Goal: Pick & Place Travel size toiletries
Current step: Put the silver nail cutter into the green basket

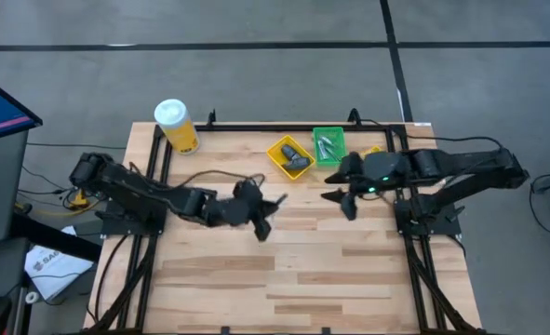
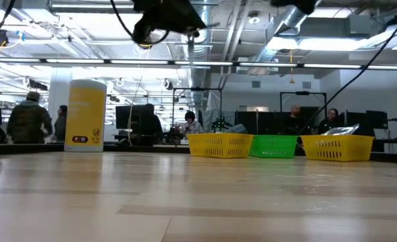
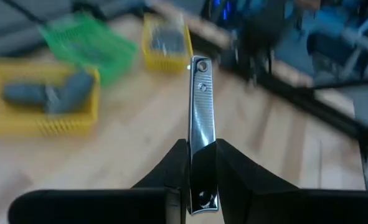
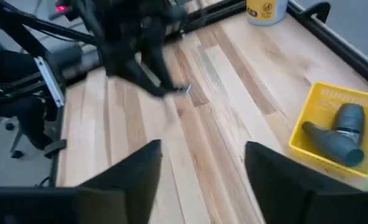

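Between left jaws, ridged (silvery) clipper (image 3: 202,118)

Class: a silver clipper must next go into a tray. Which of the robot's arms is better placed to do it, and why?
The left. Its gripper is shut on the clipper, held above the table. The right gripper is open and empty, though nearer the green tray.

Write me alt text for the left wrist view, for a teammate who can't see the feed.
The left pincer is shut on a silver nail clipper, which sticks out past its fingers above the wooden table. Beyond it, blurred, sit a yellow tray holding dark grey pieces, a green tray and a second yellow tray.
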You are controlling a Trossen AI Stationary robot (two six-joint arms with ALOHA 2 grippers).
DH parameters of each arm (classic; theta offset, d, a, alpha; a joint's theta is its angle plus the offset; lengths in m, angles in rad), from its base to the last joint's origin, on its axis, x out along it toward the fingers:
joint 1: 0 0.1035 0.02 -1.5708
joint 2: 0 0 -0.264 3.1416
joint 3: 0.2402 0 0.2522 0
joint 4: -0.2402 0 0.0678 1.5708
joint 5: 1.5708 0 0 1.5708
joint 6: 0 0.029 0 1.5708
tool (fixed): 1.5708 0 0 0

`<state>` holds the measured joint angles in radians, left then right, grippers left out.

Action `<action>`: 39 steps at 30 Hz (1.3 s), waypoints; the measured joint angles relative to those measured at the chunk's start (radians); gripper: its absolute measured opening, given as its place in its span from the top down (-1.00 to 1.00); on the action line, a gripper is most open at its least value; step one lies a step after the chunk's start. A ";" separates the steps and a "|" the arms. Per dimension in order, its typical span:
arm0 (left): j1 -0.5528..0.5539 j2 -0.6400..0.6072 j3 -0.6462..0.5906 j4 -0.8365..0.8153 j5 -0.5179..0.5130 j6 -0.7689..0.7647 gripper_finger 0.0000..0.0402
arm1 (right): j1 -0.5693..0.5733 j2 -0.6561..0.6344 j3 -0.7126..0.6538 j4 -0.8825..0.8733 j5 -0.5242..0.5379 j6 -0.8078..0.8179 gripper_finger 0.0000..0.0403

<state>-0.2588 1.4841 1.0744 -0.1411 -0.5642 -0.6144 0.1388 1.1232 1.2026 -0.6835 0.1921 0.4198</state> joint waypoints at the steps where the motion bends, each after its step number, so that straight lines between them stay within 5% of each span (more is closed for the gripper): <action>1: 0.011 -0.013 0.000 0.018 -0.016 0.019 0.79 | -0.003 0.023 -0.001 0.018 -0.003 0.000 -0.17; 5: 0.041 -0.052 0.000 0.071 -0.086 0.116 0.79 | -0.025 0.105 -0.001 0.157 -0.010 0.033 -0.33; 18: 0.059 -0.085 0.001 0.161 -0.192 0.278 0.79 | -0.149 0.252 0.000 0.577 -0.099 0.136 -0.34; 33: 0.069 -0.076 0.000 0.214 -0.189 0.311 0.79 | -0.170 0.312 0.001 0.718 -0.110 0.149 -0.31; 39: 0.070 -0.077 0.001 0.228 -0.180 0.322 0.79 | -0.182 0.323 0.000 0.725 -0.113 0.149 -0.04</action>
<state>-0.1890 1.4075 1.0752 0.0871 -0.7445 -0.2927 -0.0437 1.4460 1.2022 0.0417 0.0795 0.5686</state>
